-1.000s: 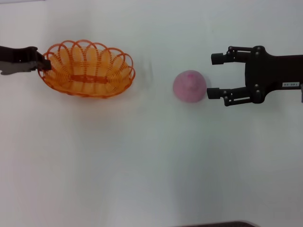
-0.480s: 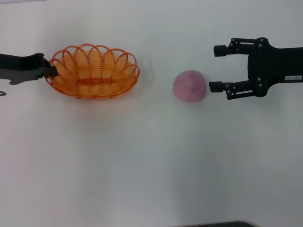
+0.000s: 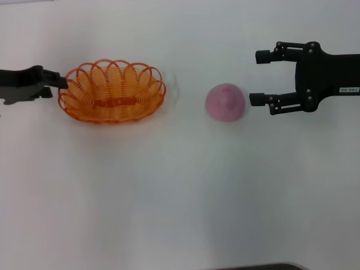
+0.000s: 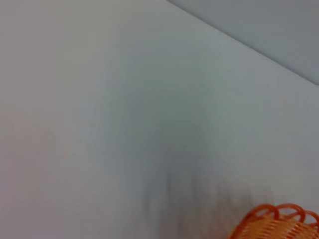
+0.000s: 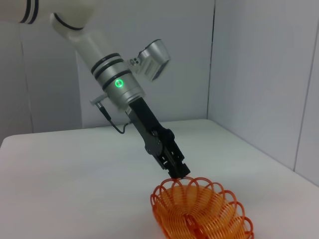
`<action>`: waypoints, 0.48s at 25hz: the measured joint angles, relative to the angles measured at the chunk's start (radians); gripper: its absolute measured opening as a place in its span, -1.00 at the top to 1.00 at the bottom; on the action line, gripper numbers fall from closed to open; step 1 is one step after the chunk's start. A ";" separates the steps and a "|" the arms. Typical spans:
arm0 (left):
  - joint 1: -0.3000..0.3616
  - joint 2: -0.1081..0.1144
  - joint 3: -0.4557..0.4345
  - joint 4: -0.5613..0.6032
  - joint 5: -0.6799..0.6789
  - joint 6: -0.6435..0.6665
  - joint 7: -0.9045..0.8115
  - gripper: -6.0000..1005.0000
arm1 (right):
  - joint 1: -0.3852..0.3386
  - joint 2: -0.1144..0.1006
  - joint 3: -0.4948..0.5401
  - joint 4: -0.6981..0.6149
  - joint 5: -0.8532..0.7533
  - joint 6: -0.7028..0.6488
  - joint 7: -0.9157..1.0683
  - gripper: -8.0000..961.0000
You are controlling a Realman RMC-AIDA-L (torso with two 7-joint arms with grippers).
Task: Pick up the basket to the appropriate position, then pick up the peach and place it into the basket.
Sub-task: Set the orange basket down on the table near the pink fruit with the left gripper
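head view: orange basket (image 3: 112, 91) sits on the white desk (image 3: 180, 191), left of centre. left gripper (image 3: 61, 83) reaches in from the left edge, its tip at the basket's left rim loops; fingers are opening at the rim, so letting go of the basket. pink peach (image 3: 225, 103) rests on the desk right of centre, well apart from the basket. right gripper (image 3: 259, 77) comes in from the right, spread wide; its nearer finger tip lies just beside the peach's right side, the farther finger up and away from it. peach not between the fingers, not held.

left wrist view: mostly bare desk surface; only a bit of the basket's looped rim (image 4: 277, 223) shows at one corner. own fingers not visible here.

right wrist view: looks across the desk at the other arm. left gripper (image 5: 178, 171) slants down with its tip opening at the basket's (image 5: 202, 211) far rim. green light on the left arm's wrist (image 5: 118, 83). pale walls behind.
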 joint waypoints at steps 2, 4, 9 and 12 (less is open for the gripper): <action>0.020 -0.007 0.001 0.032 -0.028 0.000 0.019 0.42 | 0.000 0.002 0.004 0.000 0.000 0.000 0.003 -0.84; 0.039 -0.011 0.003 0.051 -0.080 0.004 0.049 0.26 | 0.000 0.004 0.010 0.001 0.000 -0.005 0.010 -0.84; 0.066 -0.004 0.008 0.055 -0.141 0.025 0.092 -0.11 | 0.000 0.006 0.016 0.001 0.000 -0.010 0.027 -0.84; 0.071 -0.002 0.008 0.066 -0.143 0.047 0.113 -0.25 | 0.000 0.007 0.019 0.003 0.000 -0.014 0.039 -0.84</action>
